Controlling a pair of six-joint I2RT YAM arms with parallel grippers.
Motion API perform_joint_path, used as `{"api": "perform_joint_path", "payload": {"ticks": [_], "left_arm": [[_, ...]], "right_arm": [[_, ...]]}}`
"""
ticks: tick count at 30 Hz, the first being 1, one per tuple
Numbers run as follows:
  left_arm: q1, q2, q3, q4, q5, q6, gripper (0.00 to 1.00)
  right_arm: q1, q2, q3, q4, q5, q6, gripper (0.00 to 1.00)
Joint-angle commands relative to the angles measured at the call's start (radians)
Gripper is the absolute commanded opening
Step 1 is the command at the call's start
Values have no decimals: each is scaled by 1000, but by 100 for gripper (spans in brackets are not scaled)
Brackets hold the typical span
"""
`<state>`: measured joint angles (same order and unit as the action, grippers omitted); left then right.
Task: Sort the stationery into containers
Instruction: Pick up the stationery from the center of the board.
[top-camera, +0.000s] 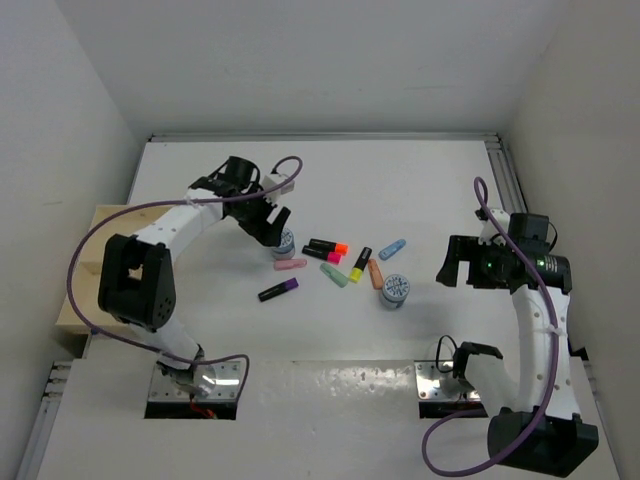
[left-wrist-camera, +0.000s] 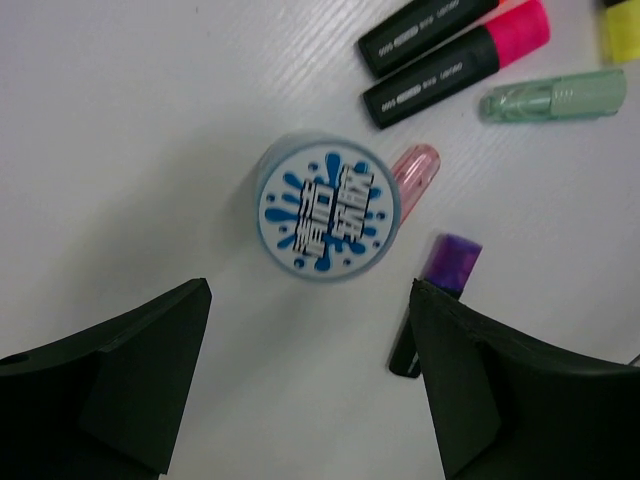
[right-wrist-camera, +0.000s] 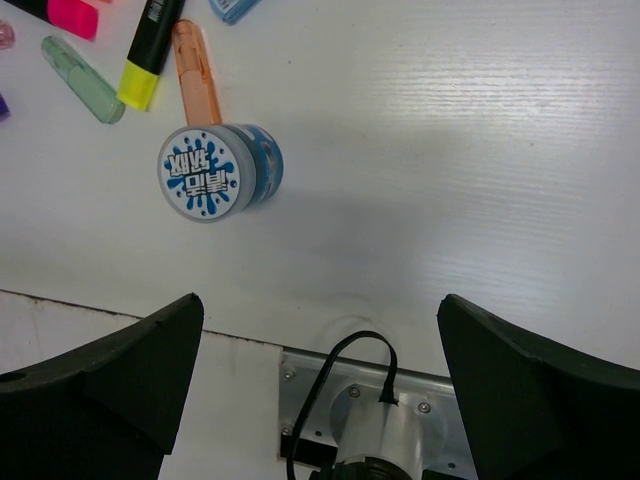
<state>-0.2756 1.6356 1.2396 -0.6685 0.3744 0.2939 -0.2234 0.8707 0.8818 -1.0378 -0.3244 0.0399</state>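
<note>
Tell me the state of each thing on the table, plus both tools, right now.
Left tool: open, empty, above the left roll.
Right tool: open, empty.
Left roll: upright, untouched.
Right roll: upright, untouched.
Pink highlighter: capped, lying flat.
Green stub: lying flat.
Tray: mostly hidden by the left arm.

White table (top-camera: 420, 190) is carrying ten loose stationery pieces near its middle.
An orange highlighter (top-camera: 328, 245), pink highlighter (top-camera: 322, 255), yellow highlighter (top-camera: 360, 265) and purple highlighter (top-camera: 278, 290) are lying flat among a pink stub (top-camera: 290, 264), green stub (top-camera: 334, 275), salmon stub (top-camera: 376, 273) and blue stub (top-camera: 392, 249). One patterned roll (left-wrist-camera: 328, 208) is sitting printed face up just beside the pink stub; a second roll (top-camera: 396, 290) is sitting likewise at the salmon stub's near end.
</note>
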Motion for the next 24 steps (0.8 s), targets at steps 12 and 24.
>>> {"api": "perform_joint_path", "payload": {"ticks": [12, 24], "left_arm": [[-128, 188, 139, 90, -107, -61, 87], [-126, 216, 127, 64, -158, -41, 72]], "right_arm": [[-16, -29, -6, -13, -28, -32, 99], [-19, -16, -9, -7, -28, -32, 99]]}}
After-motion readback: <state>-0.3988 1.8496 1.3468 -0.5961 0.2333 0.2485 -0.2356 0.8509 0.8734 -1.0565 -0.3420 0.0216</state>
